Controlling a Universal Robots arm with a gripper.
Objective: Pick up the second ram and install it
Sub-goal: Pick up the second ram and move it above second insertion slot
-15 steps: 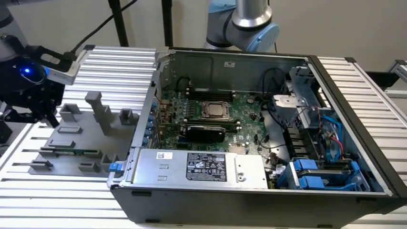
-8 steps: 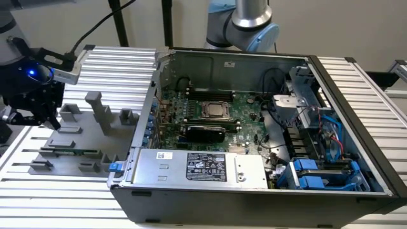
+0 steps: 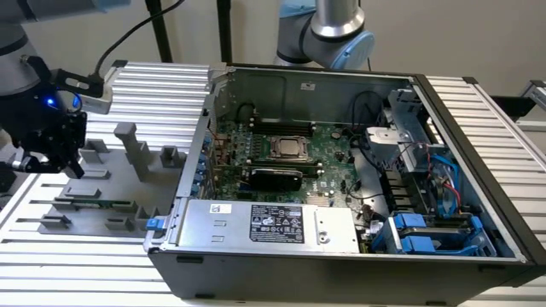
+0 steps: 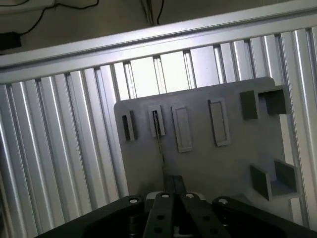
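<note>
Looking at the lower left of the exterior view, we find the second ram point(image 3: 98, 204), a thin green stick resting on edge in the grey holder plate point(image 3: 85, 225), between low grey blocks at either end. The plate sits on the ribbed metal table point(image 3: 77, 272), just beside the open computer case point(image 3: 341, 275).

We see the pincer point(image 3: 64, 164) at the left edge of that view. It hangs above the far left part of the plate, higher in the frame than the stick and apart from it. A tall grey post point(image 3: 135, 150) stands on the plate toward the case.

From the wrist view, the plate point(image 4: 208, 168) lies on the ribbed table point(image 4: 59, 148). We read the stick point(image 4: 160, 148) as a thin dark line seen edge-on. It runs from one of the raised slots near the middle of the frame down toward the pincer point(image 4: 174, 182) at the bottom centre. There the two fingers point(image 4: 169, 186) are drawn together, so we take the pincer as closed. The line ends right at their tips in this view, but the stick does not touch them.

Inside the case, the green main board point(image 3: 328, 144) carries a square chip socket point(image 3: 288, 147) at the centre of the exterior view. A silver power box point(image 3: 265, 224) sits below it in the frame, with blue drive brackets point(image 3: 426, 233) at the lower right.
</note>
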